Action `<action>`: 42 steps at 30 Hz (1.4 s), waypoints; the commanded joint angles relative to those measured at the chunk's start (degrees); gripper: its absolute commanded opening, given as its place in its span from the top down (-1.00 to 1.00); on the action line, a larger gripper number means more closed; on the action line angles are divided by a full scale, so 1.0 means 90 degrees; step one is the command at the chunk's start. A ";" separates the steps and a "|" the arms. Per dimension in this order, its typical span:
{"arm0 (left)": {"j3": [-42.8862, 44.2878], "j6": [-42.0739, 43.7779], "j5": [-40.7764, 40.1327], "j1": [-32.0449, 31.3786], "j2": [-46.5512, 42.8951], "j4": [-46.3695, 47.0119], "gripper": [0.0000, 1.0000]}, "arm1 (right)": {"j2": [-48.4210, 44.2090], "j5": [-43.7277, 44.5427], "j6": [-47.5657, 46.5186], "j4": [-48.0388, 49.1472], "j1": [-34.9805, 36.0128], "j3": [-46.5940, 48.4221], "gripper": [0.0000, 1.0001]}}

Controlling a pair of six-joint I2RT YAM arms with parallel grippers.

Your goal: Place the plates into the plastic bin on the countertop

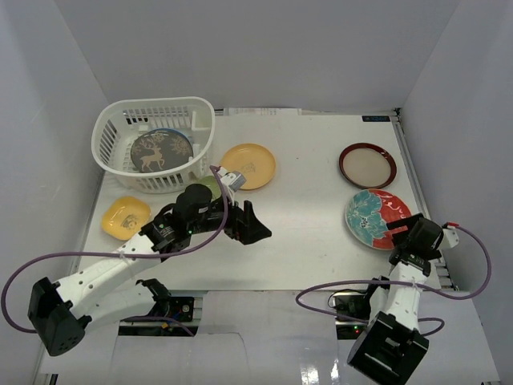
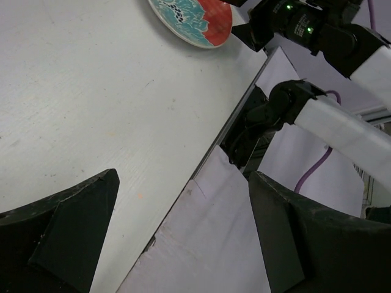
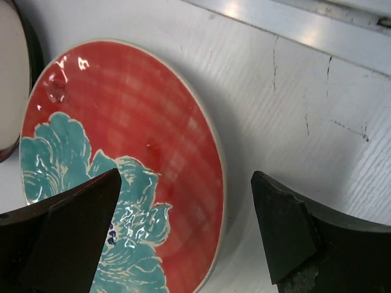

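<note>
Six: counting that many plates from above. Seeing the grey deer plate (image 1: 160,151) lying flat inside the plastic bin (image 1: 108,128), dark grey with a pale stag at its middle, filling much of the white slotted basket. Finding the yellow plate (image 1: 250,164) just right of the bin, round and glossy, resting on the countertop (image 1: 313,208). Noting the small yellow dish (image 1: 126,216) just in front of the bin's left half, and the small green dish (image 1: 207,183) at the bin's near right corner, mostly hidden behind the left arm (image 1: 104,273). Spotting the maroon-rimmed beige plate (image 1: 367,165) far to the right of the bin, near the rail (image 1: 413,184), and the red-teal floral plate (image 1: 375,218) even farther from the bin, nearer the arm bases. Reading the floral plate close up through the right wrist view: red glaze with a faint grid, teal blossoms outlined pale, a thin cream rim, lying flat. Seeing the right gripper (image 3: 183,238) poised over that plate's right edge with its jaws spread wide and holding nothing, one finger over the glaze, the other over bare countertop. Seeing the left gripper (image 1: 256,223) hovering to the right of and in front of the bin, past the yellow plate, jaws likewise apart and empty, with the arm lying across the small green dish beside the bin.
</note>
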 commanded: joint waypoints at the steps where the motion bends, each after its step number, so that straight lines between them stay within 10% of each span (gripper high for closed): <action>1: 0.0168 0.0787 0.0407 -0.0017 -0.0497 -0.0797 -0.96 | 0.0274 -0.0552 0.0343 0.0179 -0.0265 -0.0074 -0.86; 8: -0.0095 0.0984 0.0007 -0.0017 -0.1132 -0.0993 -0.96 | 0.1231 -0.1822 0.0752 0.1389 -0.0363 -0.0415 -1.00; 13: -0.0096 0.0994 -0.0413 -0.0017 -0.1269 -0.1120 -0.96 | 0.1087 -0.2164 0.1349 0.2073 -0.0373 -0.1147 -0.09; 24: -0.0056 0.0906 -0.0365 0.0120 -0.0830 -0.1160 -0.96 | -0.0924 -0.2924 0.1174 0.0661 -0.0363 -0.1666 0.84; 42: -0.0183 -0.1085 -0.0218 0.0228 0.1366 0.1309 -0.96 | -0.1307 -0.5571 0.1544 0.1789 0.1297 -0.0455 0.85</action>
